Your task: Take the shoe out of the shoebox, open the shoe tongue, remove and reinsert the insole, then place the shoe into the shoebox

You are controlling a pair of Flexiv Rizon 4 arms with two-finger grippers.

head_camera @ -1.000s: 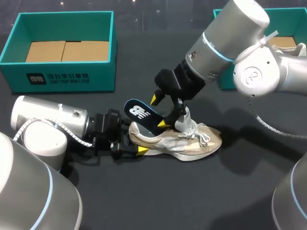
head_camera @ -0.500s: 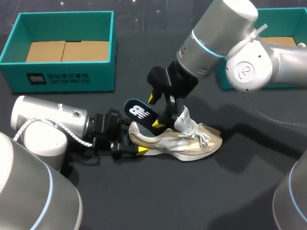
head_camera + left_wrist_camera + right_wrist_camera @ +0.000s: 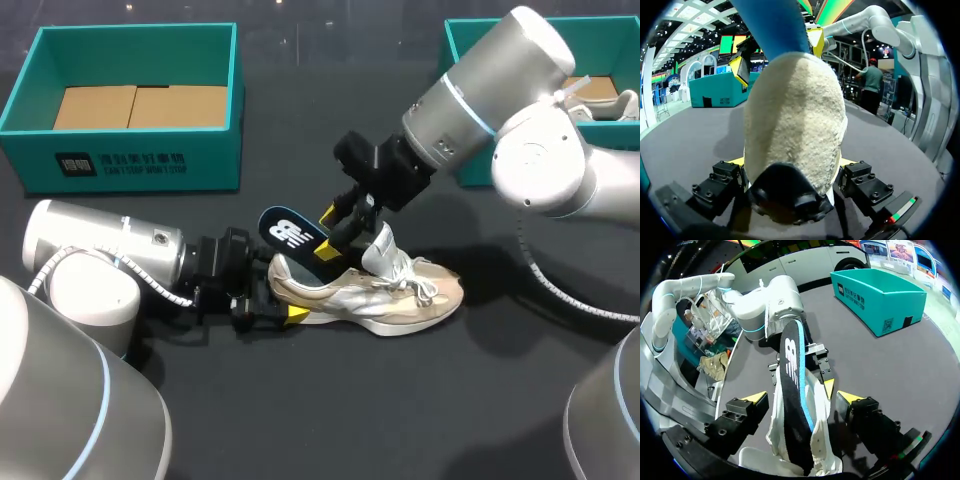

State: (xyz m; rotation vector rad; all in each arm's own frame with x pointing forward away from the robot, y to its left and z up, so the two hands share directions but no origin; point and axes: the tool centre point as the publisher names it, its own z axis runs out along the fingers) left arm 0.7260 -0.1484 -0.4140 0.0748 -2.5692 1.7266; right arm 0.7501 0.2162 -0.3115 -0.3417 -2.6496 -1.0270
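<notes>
A beige sneaker [image 3: 395, 292] stands upright on the dark table, toe to the right. A dark blue insole [image 3: 290, 235] sticks up out of its opening. My left gripper [image 3: 275, 290] is shut on the sneaker's heel [image 3: 792, 125], one finger on each side. My right gripper [image 3: 327, 233] hangs over the shoe's opening, open. The insole [image 3: 792, 390] stands between its fingers with a gap on both sides, and the raised tongue [image 3: 385, 250] is just beside it.
A teal shoebox [image 3: 150, 160] with a cardboard liner stands at the back left, also seen beyond my left arm [image 3: 765, 305] as the teal box [image 3: 880, 295]. A second teal box [image 3: 610, 28] at the back right holds another shoe [image 3: 625, 103].
My right arm swung left, then back to the right, and its wrist turned, the fingers staying around the insole. The shoe, the insole and my left arm have not moved.
</notes>
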